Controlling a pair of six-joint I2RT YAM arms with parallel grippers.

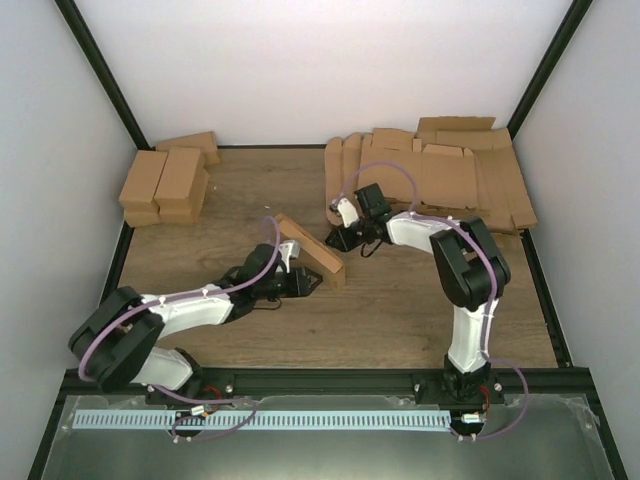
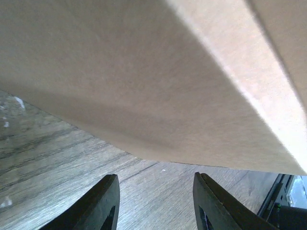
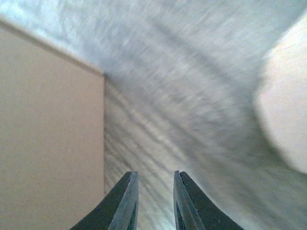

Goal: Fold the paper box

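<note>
Two empty claws: left claw (image 1: 309,283) half-parted, right claw (image 1: 334,241) barely parted, flanking my paper box (image 1: 308,246); I judge a nudge could unfold it.

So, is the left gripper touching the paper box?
Apart. In the left wrist view, table shows between the paper box and the open jaws of the left gripper.

- Showed matt brown cardboard on the paper box (image 1: 313,254).
- Showed dull, grained wood on the table (image 1: 400,310).
- Showed faintly glossy black plastic on left gripper (image 2: 154,177) fingers (image 2: 103,203).
</note>
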